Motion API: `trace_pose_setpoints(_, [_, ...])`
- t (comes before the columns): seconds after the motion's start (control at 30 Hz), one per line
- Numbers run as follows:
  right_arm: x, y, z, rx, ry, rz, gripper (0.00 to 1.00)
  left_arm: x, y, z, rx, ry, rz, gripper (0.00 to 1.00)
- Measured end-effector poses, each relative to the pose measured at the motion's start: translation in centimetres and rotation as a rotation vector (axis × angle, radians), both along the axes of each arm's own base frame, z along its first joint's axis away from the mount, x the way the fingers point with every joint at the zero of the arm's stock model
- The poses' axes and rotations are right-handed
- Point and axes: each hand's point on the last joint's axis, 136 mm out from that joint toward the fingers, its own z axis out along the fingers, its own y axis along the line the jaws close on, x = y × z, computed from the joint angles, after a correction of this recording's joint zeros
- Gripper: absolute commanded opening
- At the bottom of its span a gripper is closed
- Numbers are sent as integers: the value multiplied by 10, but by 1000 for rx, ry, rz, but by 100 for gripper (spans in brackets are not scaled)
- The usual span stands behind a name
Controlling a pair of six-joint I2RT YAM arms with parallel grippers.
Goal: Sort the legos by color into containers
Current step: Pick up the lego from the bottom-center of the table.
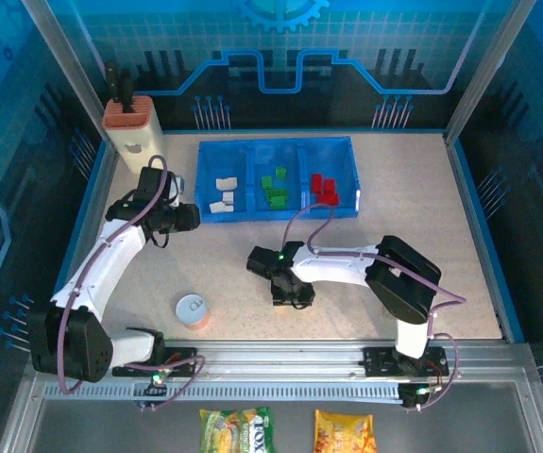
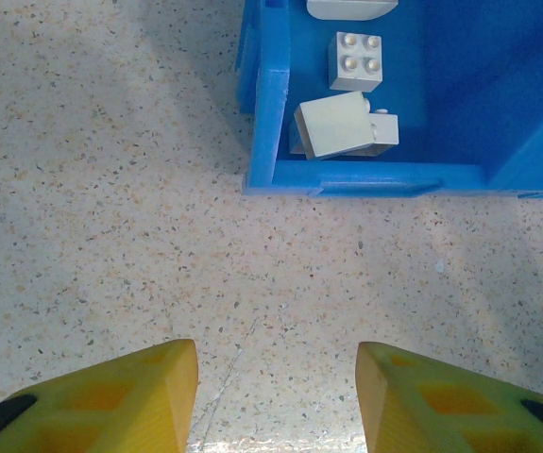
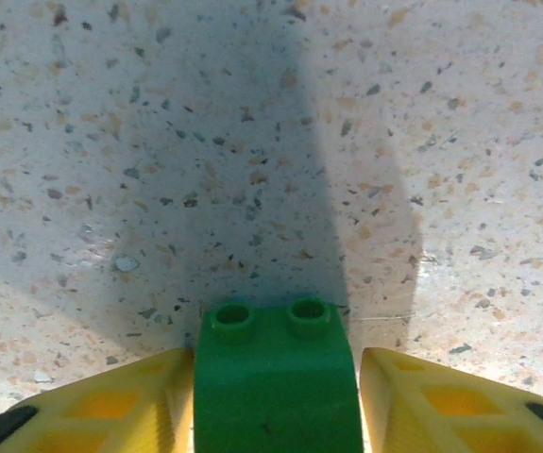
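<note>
Top external view: bright blue translucent plastic three-compartment tray [image 1: 222, 156]; contents too small to count
Cream-white bricks [image 2: 354, 61]: four seen, left compartment, one cut off
Right gripper [image 3: 276, 363]: low over table [image 3: 158, 142], jaws part open around one green studded brick [image 3: 276, 406]
Left gripper [image 2: 276, 363]: jaws spread, near tray corner

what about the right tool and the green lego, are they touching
Not touching yet. The right wrist view shows the green lego between the open fingers of the right tool, with slim gaps at its sides.
</note>
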Motion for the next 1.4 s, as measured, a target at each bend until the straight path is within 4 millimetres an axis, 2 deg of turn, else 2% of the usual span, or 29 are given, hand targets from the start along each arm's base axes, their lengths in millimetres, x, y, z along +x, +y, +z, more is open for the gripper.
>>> trace_pose_setpoints(0.43, [-1,2,0,5,-1,1,39,0,0,0,0,0,0,49])
trace_pose_setpoints(0.93, [3,1,6,-4,-8,17,38,0,0,0,0,0,0,49])
trace_pose_setpoints(1.07, [18,8,17,21,-31,28,38,0,0,0,0,0,0,49])
trace_pose_setpoints(1.17, [36,12,30,42,-61,30,37,0,0,0,0,0,0,49])
trace_pose_setpoints(1.4, [95,15,63,88,-149,27,37,0,0,0,0,0,0,48])
